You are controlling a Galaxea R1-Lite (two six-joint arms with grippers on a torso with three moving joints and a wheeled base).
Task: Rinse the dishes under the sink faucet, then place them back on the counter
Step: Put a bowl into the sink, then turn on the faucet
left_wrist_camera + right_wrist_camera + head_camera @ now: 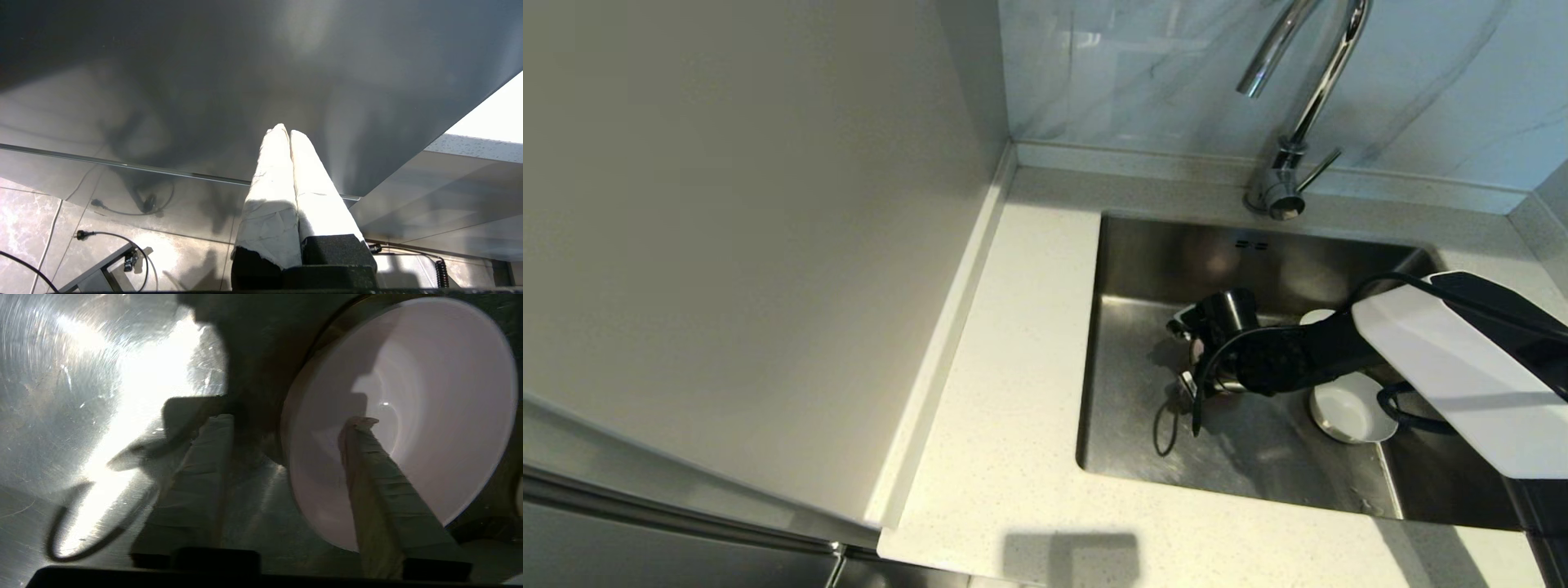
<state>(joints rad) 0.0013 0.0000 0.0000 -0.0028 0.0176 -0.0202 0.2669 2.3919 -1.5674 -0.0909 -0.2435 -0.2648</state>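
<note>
My right arm reaches down into the sink (1127,392), and its gripper (291,418) is open. It straddles the rim of the pale pink bowl (429,396), which sits upright. One finger (380,477) sits inside the bowl; the other finger (196,473) is outside, a gap away from its wall. In the head view the wrist (1217,343) hides the pink bowl. One white bowl (1347,408) lies on the sink floor beside the arm. A second white bowl (1313,317) peeks out behind the arm. My left gripper (286,130) is shut and empty, parked low by a cabinet front.
The chrome faucet (1307,90) rises behind the sink with its lever (1319,170) to the side. Speckled counter (1013,367) lies left of and in front of the basin. A tall grey panel (752,245) stands along the counter's left. A thin cable loop (1164,429) hangs under the wrist.
</note>
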